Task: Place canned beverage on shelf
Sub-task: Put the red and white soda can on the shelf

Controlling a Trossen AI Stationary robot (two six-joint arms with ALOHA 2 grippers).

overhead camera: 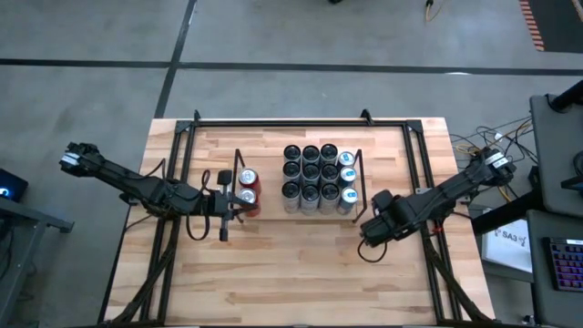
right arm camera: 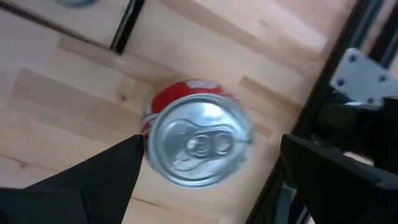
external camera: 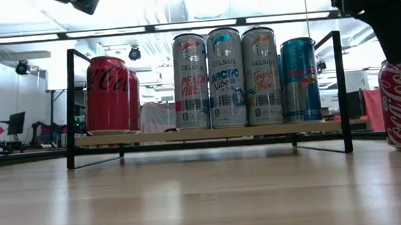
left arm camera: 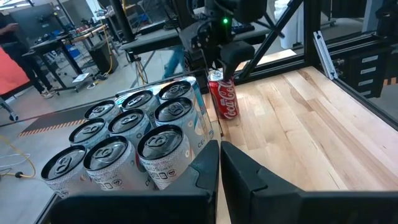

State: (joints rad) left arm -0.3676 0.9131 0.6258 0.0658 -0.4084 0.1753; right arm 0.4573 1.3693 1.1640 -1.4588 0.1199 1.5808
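Looking down across the table [overhead camera: 301, 273], I start with the shelf [overhead camera: 296, 211], which stands mid-table: two red cola cans [overhead camera: 247, 189] at its left end and a packed block of tall slim cans [overhead camera: 310, 178] toward its right.

The can I want — a red cola can [right arm camera: 196, 140] — stands upright on the wood just off the shelf's right end, not yet on it. My right gripper [right arm camera: 208, 168] hangs straight above it, jaws spread wide, one finger on each side of the lid. My left gripper [overhead camera: 223, 205] waits by the shelf's left end, jaws pressed together, holding nothing.

I judge the can rigid if full, fairly heavy, smooth and slippery — so I'd grip mid-wall, squarely across the cylinder, well below the rim.
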